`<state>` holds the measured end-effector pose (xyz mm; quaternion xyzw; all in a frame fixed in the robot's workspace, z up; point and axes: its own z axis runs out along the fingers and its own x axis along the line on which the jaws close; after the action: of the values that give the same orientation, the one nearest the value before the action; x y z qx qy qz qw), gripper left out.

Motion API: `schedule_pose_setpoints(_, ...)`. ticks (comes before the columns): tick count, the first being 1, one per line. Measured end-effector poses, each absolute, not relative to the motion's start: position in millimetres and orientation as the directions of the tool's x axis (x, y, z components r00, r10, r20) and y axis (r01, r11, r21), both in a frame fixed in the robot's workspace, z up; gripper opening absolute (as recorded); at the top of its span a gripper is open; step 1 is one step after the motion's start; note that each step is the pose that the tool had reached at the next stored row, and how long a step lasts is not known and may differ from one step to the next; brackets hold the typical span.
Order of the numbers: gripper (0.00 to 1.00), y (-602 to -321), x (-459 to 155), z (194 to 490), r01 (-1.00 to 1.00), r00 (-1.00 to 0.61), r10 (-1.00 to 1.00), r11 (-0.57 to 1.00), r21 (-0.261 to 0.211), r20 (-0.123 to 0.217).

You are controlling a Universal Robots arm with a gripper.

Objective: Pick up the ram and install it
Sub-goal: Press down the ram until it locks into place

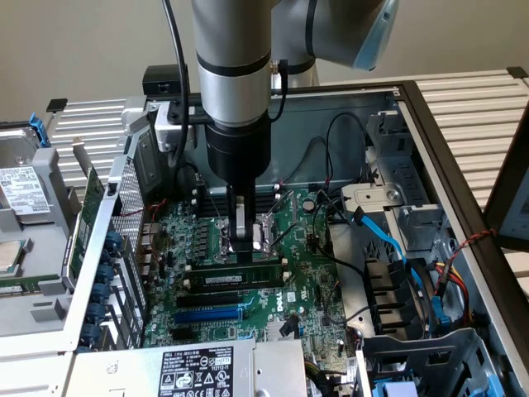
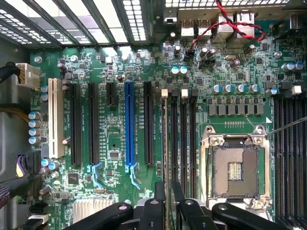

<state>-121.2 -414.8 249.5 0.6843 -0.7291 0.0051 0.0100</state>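
1. Looking down into the open case, you have the gripper (image 1: 240, 241) low over the motherboard (image 1: 318, 285), right beside the empty CPU socket (image 1: 266, 227).
2. Your fingers (image 2: 152, 210) are slightly apart above the top edge of the ram (image 1: 240, 276); the wrist view shows the thin green edge of the stick (image 2: 166, 143) running straight out from between them.
3. The ram stands on edge in the memory slot farthest from the CPU socket in its group, on the side facing the blue expansion slot (image 1: 213, 313).
4. Its long axis runs parallel to that socket's near edge and to the blue slot, so stick and slot look lined up end to end.
5. The gripper sits about mid-length on the stick, directly above it, with the ram straight below your fingers rather than off to either side.
6. Whether the stick is fully seated or the white end clips (image 1: 285, 261) have latched, you cannot tell from here; judging by height, it looks at least partway in.
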Motion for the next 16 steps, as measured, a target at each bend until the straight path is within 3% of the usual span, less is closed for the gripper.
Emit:
schedule_pose_setpoints(11, 0.2, -414.9, -125.3, 251.7, -0.997, -0.073, -0.997, 0.073, 0.006, 0.022)
schedule_pose_setpoints(16, 0.1, -414.9, -128.1, 251.6, -0.996, -0.086, -0.996, 0.086, 0.006, 0.022)
